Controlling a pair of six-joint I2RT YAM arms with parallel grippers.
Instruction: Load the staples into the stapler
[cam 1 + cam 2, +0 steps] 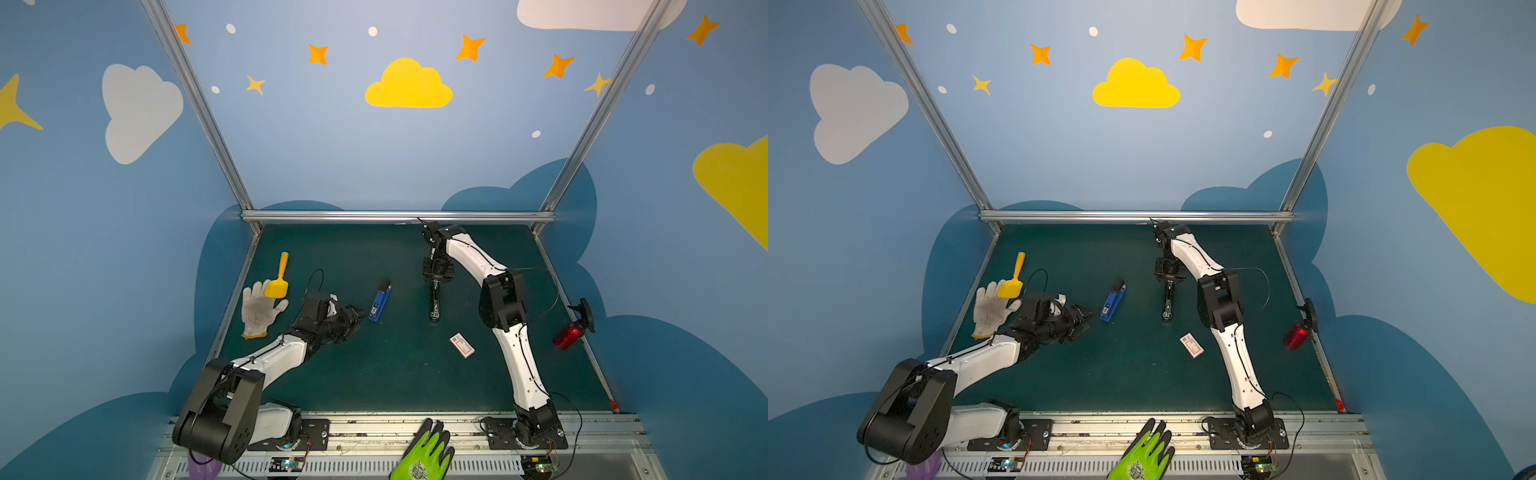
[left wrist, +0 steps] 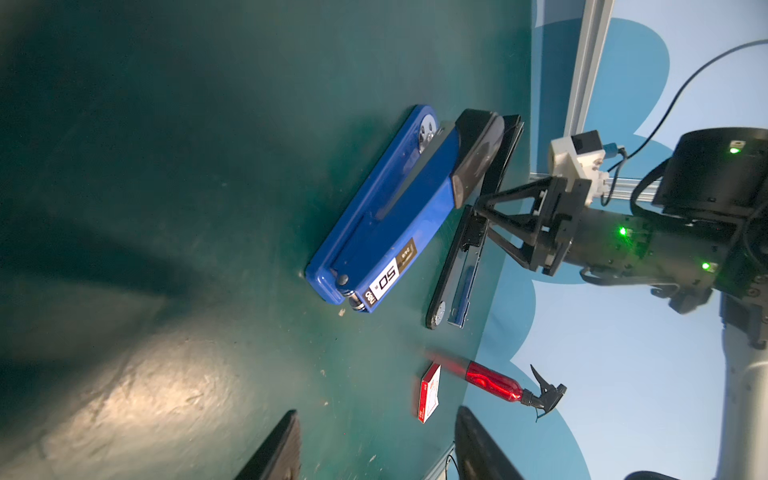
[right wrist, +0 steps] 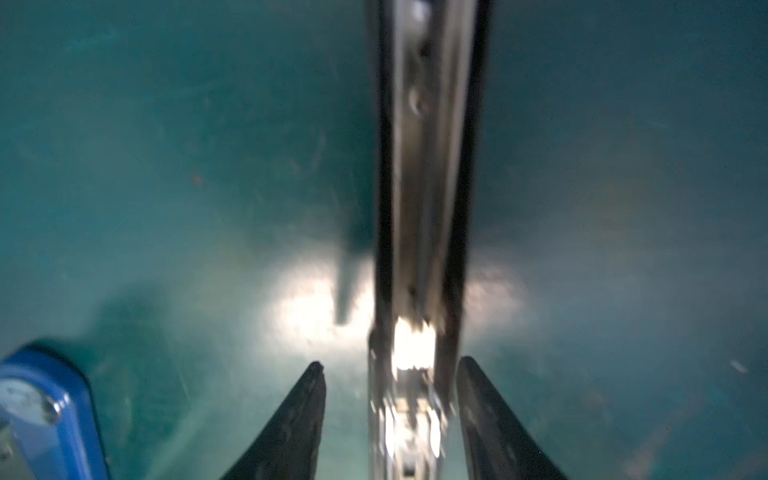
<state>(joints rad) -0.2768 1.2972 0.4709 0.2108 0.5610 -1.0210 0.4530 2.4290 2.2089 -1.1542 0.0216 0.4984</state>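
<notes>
The right gripper's fingers stand apart, straddling the open black stapler's metal channel without clamping it; a bright patch there is too blurred to call staples. That stapler lies just right of the blue stapler. The left gripper gapes, holding nothing, just left of the blue stapler's near end. A white box lies to its front right.

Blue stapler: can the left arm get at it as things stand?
Likely yes. The left gripper, open, sits just beside the blue stapler with only bare mat between; the right gripper is off at the black stapler.
</notes>
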